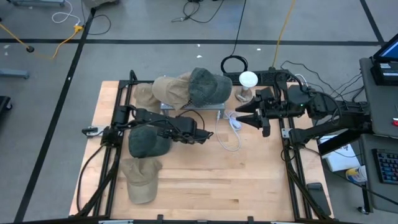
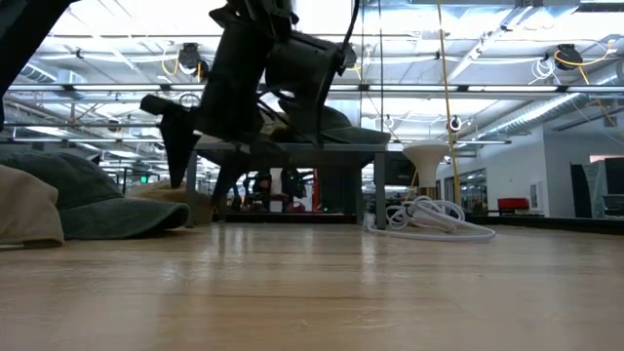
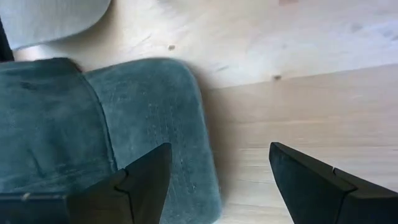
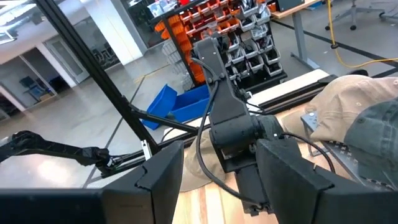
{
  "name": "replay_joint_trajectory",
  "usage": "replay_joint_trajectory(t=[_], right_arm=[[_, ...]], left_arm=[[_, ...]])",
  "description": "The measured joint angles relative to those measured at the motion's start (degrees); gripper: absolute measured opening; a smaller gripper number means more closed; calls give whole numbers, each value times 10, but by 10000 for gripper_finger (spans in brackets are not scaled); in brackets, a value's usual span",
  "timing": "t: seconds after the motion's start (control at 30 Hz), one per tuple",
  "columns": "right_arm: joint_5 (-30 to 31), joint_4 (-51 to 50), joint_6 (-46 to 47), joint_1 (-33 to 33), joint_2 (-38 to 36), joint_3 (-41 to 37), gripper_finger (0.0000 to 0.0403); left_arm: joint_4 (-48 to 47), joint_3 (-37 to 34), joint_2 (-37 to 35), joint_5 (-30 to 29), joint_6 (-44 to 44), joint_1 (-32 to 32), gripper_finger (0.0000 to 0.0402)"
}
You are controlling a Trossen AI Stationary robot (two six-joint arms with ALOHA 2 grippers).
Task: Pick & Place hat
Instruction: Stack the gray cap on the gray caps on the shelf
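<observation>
A dark green hat (image 1: 148, 143) lies flat on the wooden table at the left, its brim (image 3: 155, 118) pointing toward the table's middle. My left gripper (image 3: 217, 149) hangs open above that brim's edge, one finger over the brim and one over bare wood, clear of both in the low view (image 2: 185, 161). A tan hat (image 1: 142, 178) lies near the front left. Another tan hat (image 1: 169, 90) and another green one (image 1: 208, 86) rest on a metal stand (image 1: 193, 109) at the back. My right gripper (image 4: 221, 186) is open and level, raised at the right (image 1: 239, 117).
A white cable (image 1: 231, 135) lies coiled right of the stand, beside a white lamp-like object (image 1: 248, 79). Black frame rails (image 1: 292, 168) run along both table sides. Bare wood (image 1: 224, 180) spreads across the front middle and right.
</observation>
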Motion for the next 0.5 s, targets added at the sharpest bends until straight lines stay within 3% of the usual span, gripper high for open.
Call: replay_joint_trajectory(t=[0.5], right_arm=[[3, 0, -16, 0, 0, 0, 196]], left_arm=[[-22, -86, 6, 17, -46, -13, 273]])
